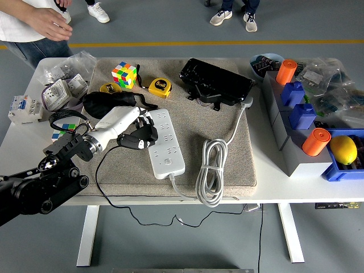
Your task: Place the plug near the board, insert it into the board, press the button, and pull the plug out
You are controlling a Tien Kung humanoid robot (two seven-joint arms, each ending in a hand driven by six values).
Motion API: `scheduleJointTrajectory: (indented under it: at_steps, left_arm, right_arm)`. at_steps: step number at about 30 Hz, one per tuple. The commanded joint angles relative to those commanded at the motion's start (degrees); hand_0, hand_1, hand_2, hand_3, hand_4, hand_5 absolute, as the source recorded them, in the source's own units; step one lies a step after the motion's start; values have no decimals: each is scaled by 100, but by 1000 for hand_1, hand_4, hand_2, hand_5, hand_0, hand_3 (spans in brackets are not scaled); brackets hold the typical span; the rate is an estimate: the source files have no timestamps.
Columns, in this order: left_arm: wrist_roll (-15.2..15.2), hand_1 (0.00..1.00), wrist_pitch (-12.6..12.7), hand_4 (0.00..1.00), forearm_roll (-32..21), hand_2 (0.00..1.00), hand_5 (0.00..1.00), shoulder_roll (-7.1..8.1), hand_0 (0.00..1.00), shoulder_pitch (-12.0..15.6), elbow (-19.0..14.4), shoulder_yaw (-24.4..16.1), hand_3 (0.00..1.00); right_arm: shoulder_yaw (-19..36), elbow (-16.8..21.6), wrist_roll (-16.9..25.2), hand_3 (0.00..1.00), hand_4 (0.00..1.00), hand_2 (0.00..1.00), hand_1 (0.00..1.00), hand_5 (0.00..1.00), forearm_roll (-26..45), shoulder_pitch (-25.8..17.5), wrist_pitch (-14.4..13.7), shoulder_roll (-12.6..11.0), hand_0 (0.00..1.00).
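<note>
The left hand (pixel 133 132) reaches in over the beige mat (pixel 227 165) with its fingers (pixel 145 135) curled around a black plug (pixel 136 142), pressed against the left edge of the white power strip (pixel 165 142), which lies just right of the fingertips with its button end toward the near edge. A thin black cord (pixel 108 187) trails from below the fingers toward the table's (pixel 273 196) front, while a coiled white cable (pixel 211 170) lies well to their right. Beyond the fingers sit a yellow tape measure (pixel 160 86) and a Rubik's cube (pixel 125 74), and 1 person's hand (pixel 48 23) hovers at the far left corner.
</note>
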Motion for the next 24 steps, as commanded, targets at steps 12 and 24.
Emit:
scheduleJointTrajectory:
  at_steps: [12,24]
  left_arm:
    - [-12,427,-12,796,41,475,2,49,426,62,-28,-49,545]
    - [-37,425,-42,796,65,474,2,100,424,77,-53,-59,545]
  right_arm:
    - [20,23,20,607,998,693,678,546,-20,-18,3,-2,630]
    - [74,26,29,607,998,693,678,546,-30,-28,3,7,630]
